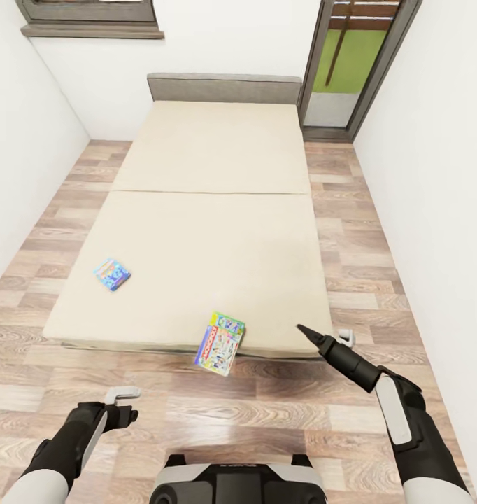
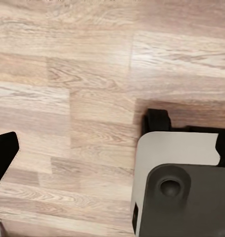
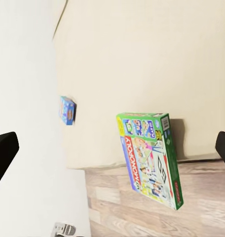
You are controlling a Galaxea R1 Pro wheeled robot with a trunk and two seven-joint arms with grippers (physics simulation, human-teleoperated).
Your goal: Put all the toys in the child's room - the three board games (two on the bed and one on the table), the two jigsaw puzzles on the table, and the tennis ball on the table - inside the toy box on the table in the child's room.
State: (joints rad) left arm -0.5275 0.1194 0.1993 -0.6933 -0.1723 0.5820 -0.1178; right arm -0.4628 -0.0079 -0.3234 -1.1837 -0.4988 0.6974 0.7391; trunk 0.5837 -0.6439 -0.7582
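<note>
Left claw: low at the left of the head view, hanging over the wood-plank floor; its black fingers stand wide apart. Nothing is in it. In the left wrist view two dark fingertips show at opposite edges, the left over bare planks, the right over the robot's base.

Light-blue board game: lying flat on the bed, on the left part of the near mattress half, well apart from the other box. In the right wrist view it shows as a small blue box near the mattress edge.

Monopoly board game: at the near edge of the bed, tilted, its upper end against the mattress edge and its lower end hanging out over the floor. The right wrist view shows it clearly, green top, red logo down the side, half past the mattress edge.

Right claw: reaching forward, just to the right of the Monopoly box and apart from it, near the bed's near right corner. In the right wrist view its two dark fingertips sit at opposite edges of the picture, so the fingers stand wide apart, with nothing held.

Room: white walls, a window at far left, a glazed door at far right beyond the bed's grey headboard.
</note>
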